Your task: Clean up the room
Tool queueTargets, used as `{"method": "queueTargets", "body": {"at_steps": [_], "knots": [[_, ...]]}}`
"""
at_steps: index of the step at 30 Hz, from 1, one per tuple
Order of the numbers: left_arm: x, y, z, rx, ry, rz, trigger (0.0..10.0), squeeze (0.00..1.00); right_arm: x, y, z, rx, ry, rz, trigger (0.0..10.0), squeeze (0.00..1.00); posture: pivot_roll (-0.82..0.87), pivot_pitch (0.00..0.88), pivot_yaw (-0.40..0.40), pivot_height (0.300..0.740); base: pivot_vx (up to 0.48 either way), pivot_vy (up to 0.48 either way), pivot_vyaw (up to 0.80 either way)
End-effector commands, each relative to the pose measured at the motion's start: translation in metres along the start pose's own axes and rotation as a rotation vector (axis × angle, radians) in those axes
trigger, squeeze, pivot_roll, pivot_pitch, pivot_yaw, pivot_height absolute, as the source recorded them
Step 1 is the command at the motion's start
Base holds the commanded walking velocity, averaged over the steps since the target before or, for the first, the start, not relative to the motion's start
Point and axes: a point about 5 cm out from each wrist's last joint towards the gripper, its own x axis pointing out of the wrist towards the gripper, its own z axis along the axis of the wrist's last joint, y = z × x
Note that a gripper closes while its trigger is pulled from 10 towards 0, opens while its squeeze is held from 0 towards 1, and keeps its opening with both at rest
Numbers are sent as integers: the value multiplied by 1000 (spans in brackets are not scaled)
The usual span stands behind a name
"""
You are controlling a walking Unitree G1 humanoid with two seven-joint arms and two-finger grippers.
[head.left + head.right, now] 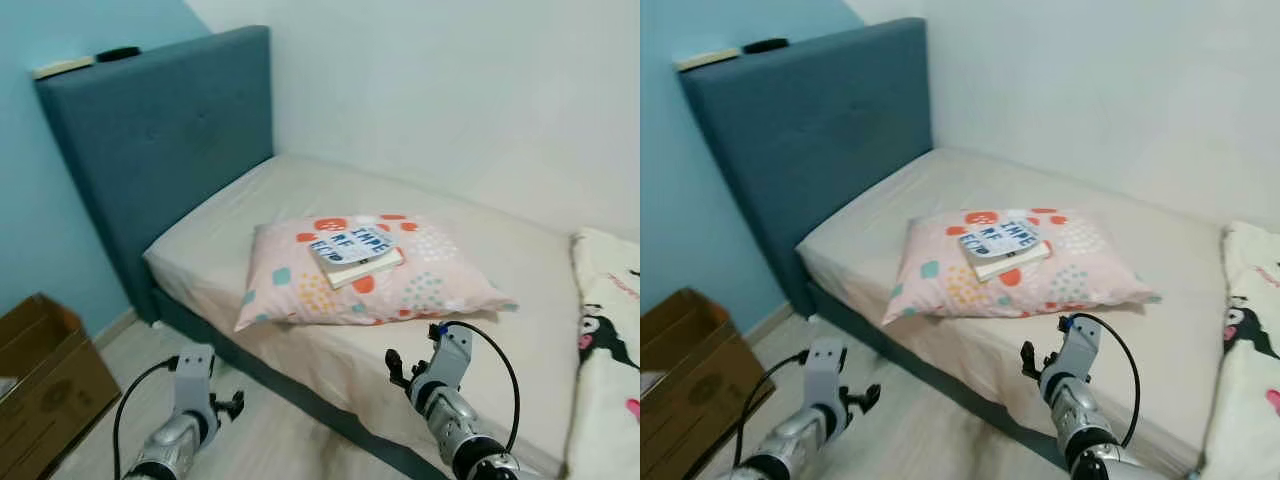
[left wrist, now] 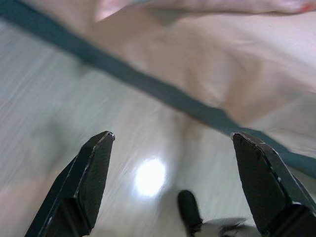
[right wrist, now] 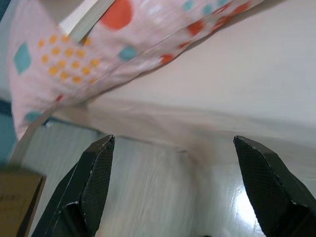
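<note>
Book (image 1: 356,256) atop pillow (image 1: 372,282); cardboard box (image 1: 45,375) beside bed (image 1: 300,190).

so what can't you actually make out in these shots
- Book title: print too small in the eye views.
- Things on the headboard top: too small to name.
- Cardboard box: cut off by the left edge, contents hidden.
- Cartoon blanket: cut off by the right edge.
- Floor in the left wrist view: blurred.

Book (image 1: 355,252): pale blue cover with dark lettering, closed, lying flat and slightly askew. Rests atop a pink patterned pillow (image 1: 400,290), toward its 12 o'clock edge. Pillow lies flat at the mattress's near edge.
</note>
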Motion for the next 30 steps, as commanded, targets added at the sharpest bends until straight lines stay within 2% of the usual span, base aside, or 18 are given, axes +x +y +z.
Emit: {"method": "queueTargets", "body": {"at_steps": [1, 5, 11, 17, 24, 30], "knots": [[0, -3, -3, -9, 8, -11, 10000, 0, 0, 1, 4, 29, -26, 4, 10000, 0, 49, 0, -36, 740, 0, 0, -706], [3, -8, 7, -8, -31, -35, 10000, 0, 0, 1, 5, 44, -41, 17, 10000, 0, 47, 0, -38, 740, 129, 0, -719], [5, -8, 16, -9, -62, -39, 10000, 0, 0, 0, 6, 43, -51, 22, 10000, 0, 46, 0, -38, 740, 332, 0, 0], [4, -8, 16, -5, -61, -43, 10000, 0, 0, -1, 6, 40, -51, 27, 10000, 0, 45, 0, -37, 740, 382, 0, 0], [4, -10, 10, -9, -50, -47, 10000, 0, 0, 0, 6, 21, -46, 33, 10000, 0, 42, 0, -40, 740, 405, 0, -781], [3, -11, 4, -11, -37, -50, 10000, 0, 0, 0, 9, 22, -59, 32, 10000, 0, 39, 0, -42, 740, 402, 0, -142]]}}
